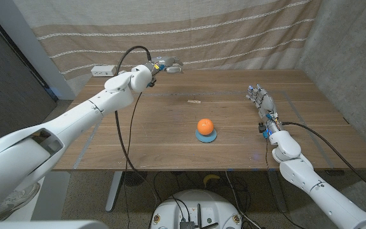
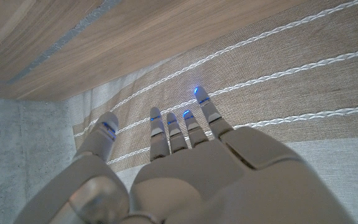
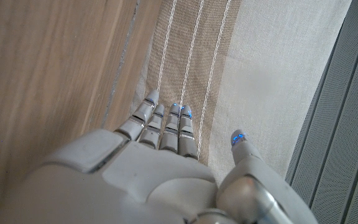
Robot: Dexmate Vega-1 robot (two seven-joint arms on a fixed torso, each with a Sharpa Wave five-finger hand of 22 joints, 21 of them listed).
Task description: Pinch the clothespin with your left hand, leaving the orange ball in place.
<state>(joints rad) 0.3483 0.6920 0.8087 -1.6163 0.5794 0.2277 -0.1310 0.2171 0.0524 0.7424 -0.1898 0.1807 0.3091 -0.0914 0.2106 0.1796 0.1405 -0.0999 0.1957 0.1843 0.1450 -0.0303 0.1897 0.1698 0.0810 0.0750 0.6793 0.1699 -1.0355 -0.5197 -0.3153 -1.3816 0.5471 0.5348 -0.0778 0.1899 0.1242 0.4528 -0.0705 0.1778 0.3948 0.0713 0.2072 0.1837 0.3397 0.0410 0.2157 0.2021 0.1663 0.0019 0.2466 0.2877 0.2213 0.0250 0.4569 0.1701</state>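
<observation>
Closest to me, both arms reach in from the near corners, and my right hand (image 1: 262,102) waits near the right edge of the worktop (image 1: 157,133), its fingers (image 3: 166,124) straight, close together and holding nothing. Farther in, near the middle, the orange ball (image 1: 204,126) sits on a small blue base (image 1: 206,137), which I must leave undisturbed. Beyond it and a little to the left lies a small pale object (image 1: 194,100) on the wood; I take it for the clothespin, though it is too small to be certain. My left hand (image 1: 165,65) is out at the far edge of the worktop, raised above it, well apart from that pale piece; its fingers (image 2: 166,127) are extended, slightly spread and empty, pointing toward the striped curtain (image 1: 170,32). By my judgement the pinch has not begun and I am in the approach. Next I need to bring the left hand back toward me and to the right, lower it over the clothespin, and close thumb and finger on its ends. The ball stands just nearer than the target, so I should come in from the far side. A white box (image 1: 103,70) rests at the far left corner, out of the way.
</observation>
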